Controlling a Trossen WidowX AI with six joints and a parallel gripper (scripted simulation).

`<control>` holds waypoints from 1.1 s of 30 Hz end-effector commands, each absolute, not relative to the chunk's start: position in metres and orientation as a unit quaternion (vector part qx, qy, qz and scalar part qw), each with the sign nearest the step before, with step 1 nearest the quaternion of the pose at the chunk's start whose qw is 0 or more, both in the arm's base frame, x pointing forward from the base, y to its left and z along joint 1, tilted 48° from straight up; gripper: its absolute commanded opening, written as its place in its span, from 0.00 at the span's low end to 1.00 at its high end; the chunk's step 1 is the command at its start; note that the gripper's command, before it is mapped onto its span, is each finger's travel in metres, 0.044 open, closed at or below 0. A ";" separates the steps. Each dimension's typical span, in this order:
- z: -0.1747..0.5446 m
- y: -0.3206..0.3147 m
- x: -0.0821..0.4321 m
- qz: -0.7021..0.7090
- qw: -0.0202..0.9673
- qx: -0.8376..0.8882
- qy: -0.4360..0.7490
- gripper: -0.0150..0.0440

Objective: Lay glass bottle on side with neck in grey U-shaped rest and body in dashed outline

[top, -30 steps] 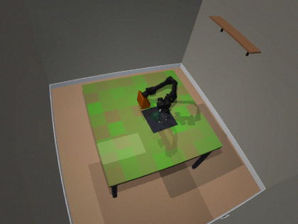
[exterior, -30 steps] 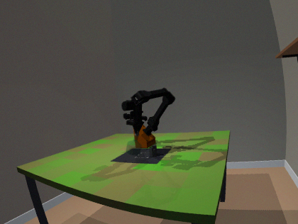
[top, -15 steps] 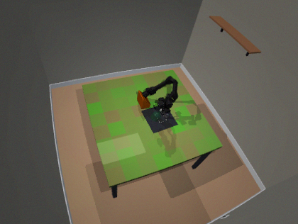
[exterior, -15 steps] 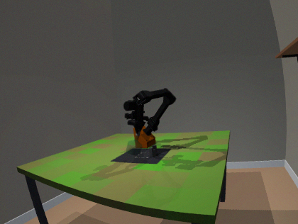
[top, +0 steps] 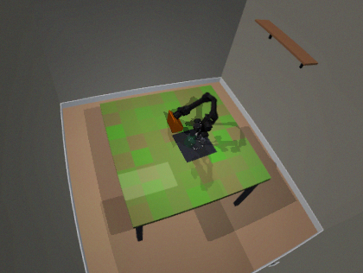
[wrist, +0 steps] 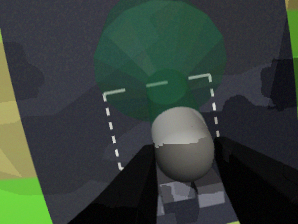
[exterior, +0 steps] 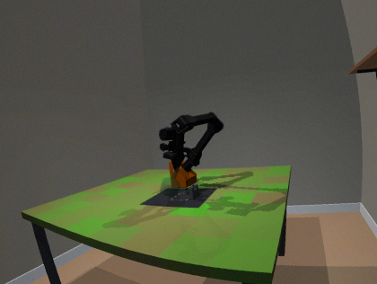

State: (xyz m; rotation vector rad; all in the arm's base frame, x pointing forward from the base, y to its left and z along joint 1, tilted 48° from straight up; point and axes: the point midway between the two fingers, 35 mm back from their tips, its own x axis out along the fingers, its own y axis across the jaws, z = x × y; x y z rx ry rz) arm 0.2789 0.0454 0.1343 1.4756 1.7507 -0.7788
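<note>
- Gripper [top: 197, 130] [exterior: 176, 170] [wrist: 184, 149]: jaws closed on the pale, capped end of the glass bottle [top: 190, 139] [exterior: 167, 181] [wrist: 160, 45], one finger on either side.
- Position: the bottle is over the dark mat [top: 189, 156] [exterior: 154, 200] [wrist: 50, 125]; in the wrist view its body overlaps the far edge of the dashed outline [wrist: 111, 125]. Its exact tilt and any contact with the mat cannot be told.
- Step in hand, as judged: laying the bottle down. Good practice is a slow, smooth lowering, with the neck aligned to the grey U-shaped rest [exterior: 193, 190] [wrist: 210, 197] and a firm grip until both ends bear weight.
- Release: the fingers should part gently, then withdraw without brushing the glass.
- Appearance: translucent green, faceted, broad-bodied; the cap is rounded and light grey.
</note>
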 end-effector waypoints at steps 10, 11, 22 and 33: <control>0.143 0.058 0.276 -0.305 0.355 0.570 0.675 0.43; 0.143 0.059 0.276 -0.306 0.356 0.570 0.674 0.43; 0.147 0.065 0.274 -0.316 0.359 0.569 0.669 0.43; 0.151 0.072 0.273 -0.326 0.363 0.569 0.662 0.43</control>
